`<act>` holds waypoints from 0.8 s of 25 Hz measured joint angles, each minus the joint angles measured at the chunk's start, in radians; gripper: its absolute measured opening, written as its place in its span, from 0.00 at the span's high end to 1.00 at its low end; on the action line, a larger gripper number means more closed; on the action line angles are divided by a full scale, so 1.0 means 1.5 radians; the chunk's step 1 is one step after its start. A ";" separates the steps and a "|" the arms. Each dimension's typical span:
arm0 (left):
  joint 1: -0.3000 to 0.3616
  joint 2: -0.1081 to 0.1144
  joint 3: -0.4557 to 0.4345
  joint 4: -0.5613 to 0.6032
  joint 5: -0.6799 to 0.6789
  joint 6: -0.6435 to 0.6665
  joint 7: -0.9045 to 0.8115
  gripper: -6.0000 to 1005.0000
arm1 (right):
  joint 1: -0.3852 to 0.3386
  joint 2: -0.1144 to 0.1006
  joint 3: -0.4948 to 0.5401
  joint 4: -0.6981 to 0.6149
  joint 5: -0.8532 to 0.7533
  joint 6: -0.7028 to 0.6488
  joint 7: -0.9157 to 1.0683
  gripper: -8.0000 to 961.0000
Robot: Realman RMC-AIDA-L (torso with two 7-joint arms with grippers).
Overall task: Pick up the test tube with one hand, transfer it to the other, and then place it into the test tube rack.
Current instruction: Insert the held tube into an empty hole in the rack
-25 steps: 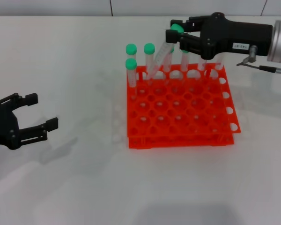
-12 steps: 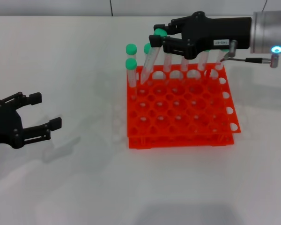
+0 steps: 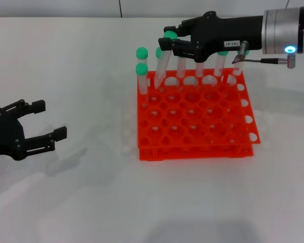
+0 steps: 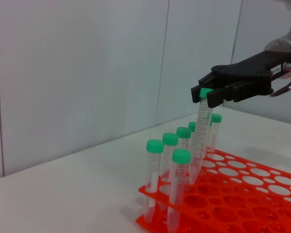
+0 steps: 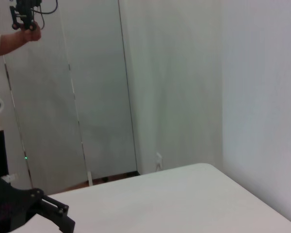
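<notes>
My right gripper (image 3: pixel 166 38), the one with the white label, is shut on the green cap of the test tube (image 3: pixel 161 66). The tube leans slightly, with its lower end at a hole in the back row of the orange-red test tube rack (image 3: pixel 192 152). In the left wrist view the same gripper (image 4: pixel 203 95) pinches the tube (image 4: pixel 199 141) by its cap above the rack (image 4: pixel 144 224). My left gripper (image 3: pixel 50 119) is open and empty, low over the table far to the rack's left.
Several other green-capped tubes (image 3: pixel 141 71) stand upright in the rack's back rows, close beside the held tube. The rack's front rows are open holes. White table (image 3: pixel 91 202) lies all around. A wall stands behind the table.
My right gripper has moved left over the rack's back row with the tube, which now stands more upright. My left gripper has barely moved.
</notes>
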 joint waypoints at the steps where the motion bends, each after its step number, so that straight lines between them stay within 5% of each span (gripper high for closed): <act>1: 0.000 0.000 0.000 0.000 0.000 0.000 0.000 0.13 | 0.000 0.000 0.000 0.000 -0.003 0.002 0.000 0.72; 20: -0.012 0.000 0.000 0.000 0.000 -0.010 0.003 0.13 | 0.002 0.002 -0.007 0.000 -0.036 0.028 0.000 0.72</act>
